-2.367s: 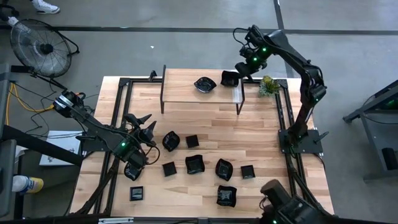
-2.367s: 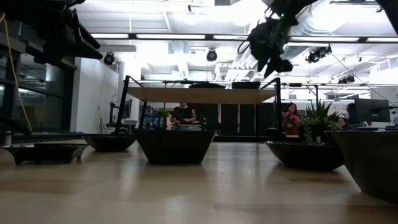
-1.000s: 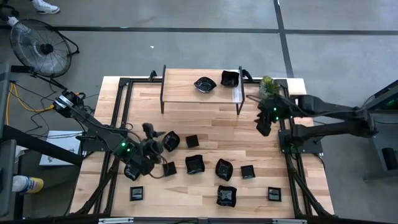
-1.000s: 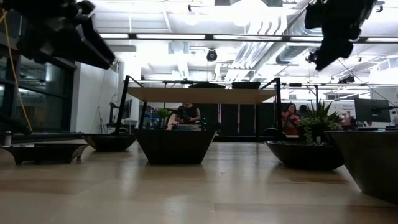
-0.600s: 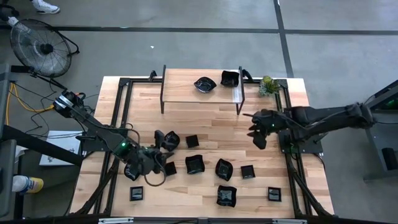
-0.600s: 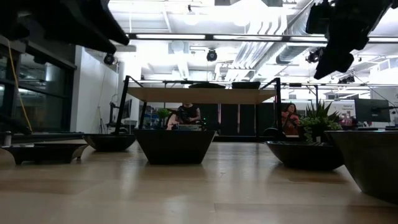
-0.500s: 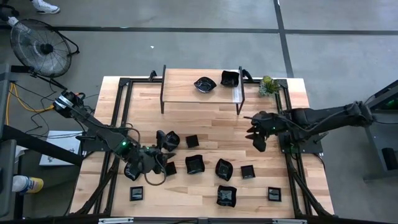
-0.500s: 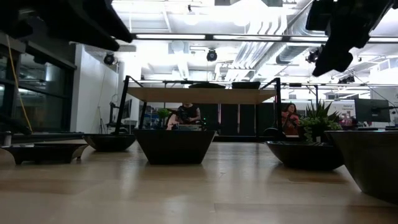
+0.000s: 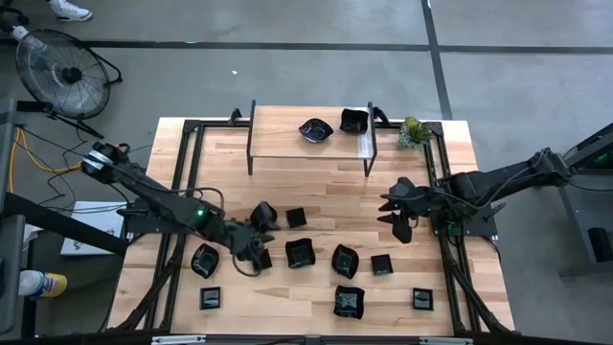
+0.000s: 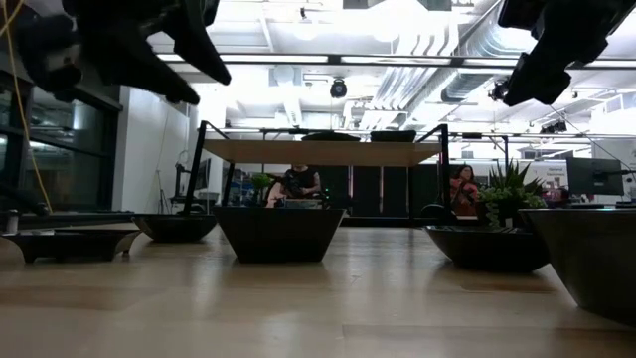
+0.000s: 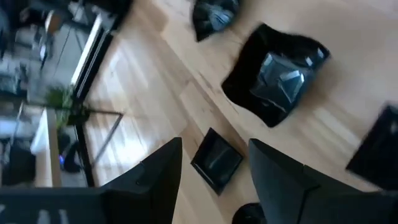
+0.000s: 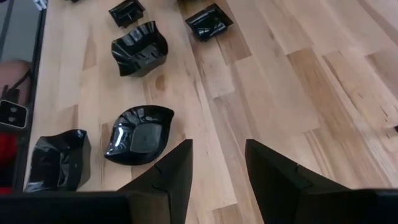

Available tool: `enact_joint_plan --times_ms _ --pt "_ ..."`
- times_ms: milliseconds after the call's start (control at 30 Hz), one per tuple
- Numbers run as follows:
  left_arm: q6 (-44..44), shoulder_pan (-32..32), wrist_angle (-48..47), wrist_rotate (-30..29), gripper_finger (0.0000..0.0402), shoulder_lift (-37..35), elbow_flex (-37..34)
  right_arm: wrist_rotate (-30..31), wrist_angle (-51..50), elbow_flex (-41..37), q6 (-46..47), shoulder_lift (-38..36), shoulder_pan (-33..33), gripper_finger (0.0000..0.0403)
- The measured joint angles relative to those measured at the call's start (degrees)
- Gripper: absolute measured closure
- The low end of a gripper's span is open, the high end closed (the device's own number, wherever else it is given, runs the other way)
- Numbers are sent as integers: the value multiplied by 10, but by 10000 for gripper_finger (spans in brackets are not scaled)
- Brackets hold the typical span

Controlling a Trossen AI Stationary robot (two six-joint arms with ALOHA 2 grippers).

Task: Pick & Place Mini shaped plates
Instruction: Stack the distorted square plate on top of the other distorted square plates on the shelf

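From above, you see the little black dishes scattered over the near half of the wooden surface [image 9: 326, 192], with two more, a wavy dish [image 9: 315, 129] and a squarish dish [image 9: 353, 121], already up on the raised shelf [image 9: 278, 134] at the far edge. Your left pincer [image 9: 259, 241] hangs over the left cluster, right by a small square dish [image 9: 297, 218] and a wavy one [image 9: 300, 253]; your right pincer [image 9: 395, 206] hovers above bare wood, well apart from the nearest pieces, the rounded dish [image 9: 345, 261] and the small square [image 9: 381, 264]. At table height, the dishes show sloped walls, as on the flared dish [image 10: 279, 233] in the middle, and both pincers sit high above them. Through the left wrist camera, the left pincer [image 11: 214, 163] stands partly open and empty, with a small square dish [image 11: 216, 159] lying between its fingers on the wood beneath and a larger wavy dish [image 11: 277, 74] farther ahead. Through the right wrist camera, the right pincer [image 12: 217, 165] is parted and holds nothing; a round scalloped dish [image 12: 138, 134] lies just beside one finger, not between them. Expect these pieces to be light, stiff and slick, probably glazed and liable to chip, so pinch one raised wall at its rim, where the edge runs straightest, rather than squeezing across the glossy slopes.
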Motion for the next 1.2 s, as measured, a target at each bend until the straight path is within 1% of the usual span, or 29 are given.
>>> enact_joint_plan --times_ms 133,267,333,500,600,667,767,1000,1200 --pt "67 0 17 18 222 23 0 4 9 0 0 0 6 262" --pt "107 0 48 34 222 57 0 9 12 0 0 0 5 261" --pt "112 0 66 39 222 72 0 9 12 0 0 0 5 261" --pt "113 0 76 48 222 106 0 9 11 0 0 0 5 261" --pt "114 0 83 66 222 128 0 9 10 0 -1 0 5 261" --pt "132 -2 97 78 222 142 0 9 9 0 -2 0 5 261" --pt "166 -6 100 78 222 167 9 9 9 0 -4 0 5 260" --pt "212 -5 98 73 222 208 35 9 6 0 -7 0 5 260" --pt "216 -5 97 84 222 232 39 9 4 0 -7 0 5 260"
